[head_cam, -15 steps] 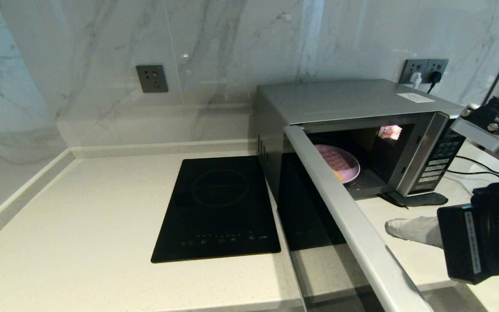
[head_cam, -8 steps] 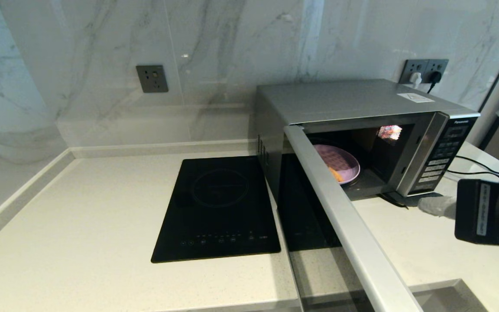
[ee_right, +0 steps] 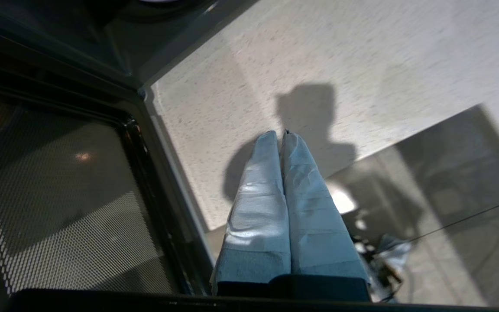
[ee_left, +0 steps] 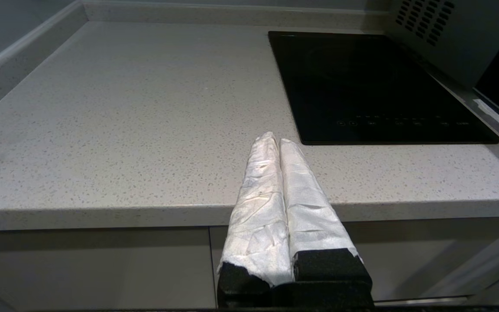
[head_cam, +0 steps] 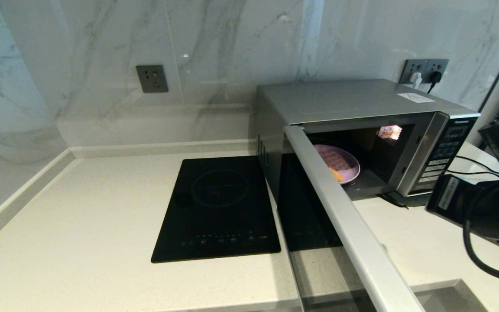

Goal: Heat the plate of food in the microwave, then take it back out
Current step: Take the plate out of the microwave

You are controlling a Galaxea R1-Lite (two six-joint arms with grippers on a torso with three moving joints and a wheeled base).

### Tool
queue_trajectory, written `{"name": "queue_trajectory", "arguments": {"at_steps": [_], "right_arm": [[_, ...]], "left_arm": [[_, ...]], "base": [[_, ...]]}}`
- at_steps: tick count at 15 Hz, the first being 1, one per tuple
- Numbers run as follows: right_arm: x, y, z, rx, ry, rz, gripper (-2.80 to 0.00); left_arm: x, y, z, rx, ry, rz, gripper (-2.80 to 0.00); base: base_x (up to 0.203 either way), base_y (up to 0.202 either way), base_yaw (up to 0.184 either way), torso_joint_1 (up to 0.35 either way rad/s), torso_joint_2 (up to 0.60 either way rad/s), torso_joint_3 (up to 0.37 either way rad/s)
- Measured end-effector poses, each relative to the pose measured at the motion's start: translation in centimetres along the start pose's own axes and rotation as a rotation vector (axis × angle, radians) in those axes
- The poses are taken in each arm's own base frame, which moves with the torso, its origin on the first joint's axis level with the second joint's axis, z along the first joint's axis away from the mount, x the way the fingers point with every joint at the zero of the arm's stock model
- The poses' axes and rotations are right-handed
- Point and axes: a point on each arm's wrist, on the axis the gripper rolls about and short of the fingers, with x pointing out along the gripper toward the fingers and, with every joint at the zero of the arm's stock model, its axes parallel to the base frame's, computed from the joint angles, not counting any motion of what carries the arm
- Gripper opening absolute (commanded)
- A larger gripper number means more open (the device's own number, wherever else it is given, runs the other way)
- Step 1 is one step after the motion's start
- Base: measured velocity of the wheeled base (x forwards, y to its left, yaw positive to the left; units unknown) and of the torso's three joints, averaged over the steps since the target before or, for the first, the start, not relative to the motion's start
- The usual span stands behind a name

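Lilac plate of food [head_cam: 340,163] sits inside the microwave [head_cam: 353,104], on the cavity floor toward the door's hinge side; I can see part of an orange fry stick at its near edge, the rest hidden behind the door [head_cam: 340,216]. That door stands swung wide open, its silver top edge running out from the microwave toward me, its dark glass panel facing the induction hob [head_cam: 219,208] that lies flat on the tabletop [head_cam: 80,225] just beside the microwave.

My right hand [ee_right: 280,138] hangs above the tabletop in front of the microwave's open cavity, next to the inner, mesh-screened face of the door. Its two wrapped fingers [ee_right: 258,208] are pressed together, clenched on nothing, and they cast a shadow on the tabletop below. From the head view only the black body of that arm shows, close to the microwave's button panel [head_cam: 442,156].

My left hand [ee_left: 275,141] is parked off the front edge of the tabletop, on the far side of the hob from the microwave, fingers likewise clenched together and empty.
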Motion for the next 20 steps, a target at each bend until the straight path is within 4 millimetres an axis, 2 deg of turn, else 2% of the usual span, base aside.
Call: {"name": "queue_trajectory", "arguments": {"at_steps": [4, 7, 10, 15, 20], "right_arm": [[3.7, 1.1, 0.8, 0.1, 0.041, 0.084, 0.0], [6.6, 1.3, 2.7, 0.219, 0.018, 0.025, 0.0], [10.7, 1.6, 4.3, 0.327, 0.007, -0.055, 0.0], [17.0, 2.6, 4.1, 0.418, 0.083, -0.109, 0.0], [20.8, 3.0, 4.6, 0.445, 0.157, -0.082, 0.0]], "left_arm": [[0.0, 0.0, 0.0, 0.0, 0.0, 0.0, -2.8], [0.0, 0.0, 0.0, 0.001, 0.0, 0.0, -2.8], [0.0, 0.0, 0.0, 0.0, 0.0, 0.0, -2.8], [0.0, 0.0, 0.0, 0.0, 0.0, 0.0, -2.8], [0.0, 0.0, 0.0, 0.0, 0.0, 0.0, -2.8]], "base": [[0.0, 0.0, 0.0, 0.0, 0.0, 0.0], [0.0, 0.0, 0.0, 0.0, 0.0, 0.0], [0.0, 0.0, 0.0, 0.0, 0.0, 0.0], [0.0, 0.0, 0.0, 0.0, 0.0, 0.0], [0.0, 0.0, 0.0, 0.0, 0.0, 0.0]]}}
